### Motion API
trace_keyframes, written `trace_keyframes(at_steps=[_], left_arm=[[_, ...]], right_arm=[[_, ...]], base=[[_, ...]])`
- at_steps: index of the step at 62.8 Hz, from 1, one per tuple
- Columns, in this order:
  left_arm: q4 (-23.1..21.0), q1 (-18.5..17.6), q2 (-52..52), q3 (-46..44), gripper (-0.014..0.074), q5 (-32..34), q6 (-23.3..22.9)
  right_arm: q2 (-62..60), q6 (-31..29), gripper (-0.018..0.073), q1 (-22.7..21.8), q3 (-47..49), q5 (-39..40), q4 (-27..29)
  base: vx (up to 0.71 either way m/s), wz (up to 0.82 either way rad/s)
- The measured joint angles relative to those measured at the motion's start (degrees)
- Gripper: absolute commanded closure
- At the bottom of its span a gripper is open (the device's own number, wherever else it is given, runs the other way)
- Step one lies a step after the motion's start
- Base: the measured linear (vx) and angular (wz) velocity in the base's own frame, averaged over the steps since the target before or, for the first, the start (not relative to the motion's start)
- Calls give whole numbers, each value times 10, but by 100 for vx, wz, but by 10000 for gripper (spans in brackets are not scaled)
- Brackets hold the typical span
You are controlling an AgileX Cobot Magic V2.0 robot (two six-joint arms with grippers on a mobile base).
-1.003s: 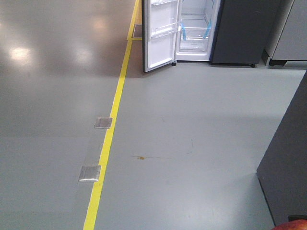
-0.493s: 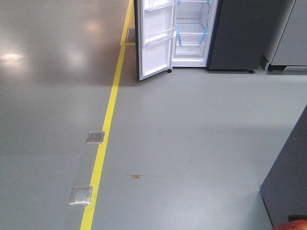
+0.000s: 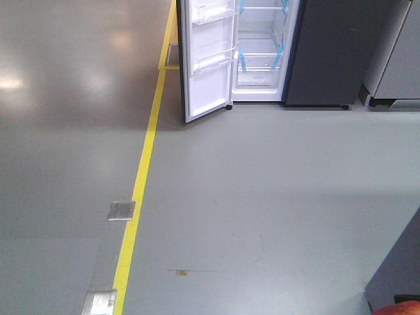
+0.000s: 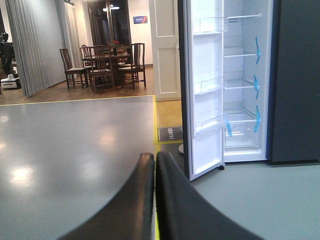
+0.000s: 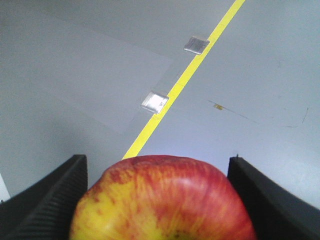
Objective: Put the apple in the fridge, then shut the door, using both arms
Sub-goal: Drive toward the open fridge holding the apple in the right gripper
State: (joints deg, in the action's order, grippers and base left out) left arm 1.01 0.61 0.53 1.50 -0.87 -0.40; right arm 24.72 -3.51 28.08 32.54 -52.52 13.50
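Only half the apple visible between jaws.

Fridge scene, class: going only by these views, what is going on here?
The robot's right tool grips the apple above the grey floor. The left tool is shut and empty. Ahead, across the floor, the fridge stands with its door swung wide. The apple is not yet inside, and the door is not yet closed.
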Motion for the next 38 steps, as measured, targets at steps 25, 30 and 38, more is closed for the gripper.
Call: trace_keyframes(at_steps=[25, 30, 38], left_arm=[[0, 0, 0, 0, 603, 0, 0], [0, 0, 0, 0, 603, 0, 0], [0, 0, 0, 0, 603, 0, 0]], right_arm=[[0, 0, 211, 0, 0, 0, 0], [0, 0, 211, 0, 0, 0, 0], [0, 0, 211, 0, 0, 0, 0]], base=[[33, 1], [34, 4], [34, 3]])
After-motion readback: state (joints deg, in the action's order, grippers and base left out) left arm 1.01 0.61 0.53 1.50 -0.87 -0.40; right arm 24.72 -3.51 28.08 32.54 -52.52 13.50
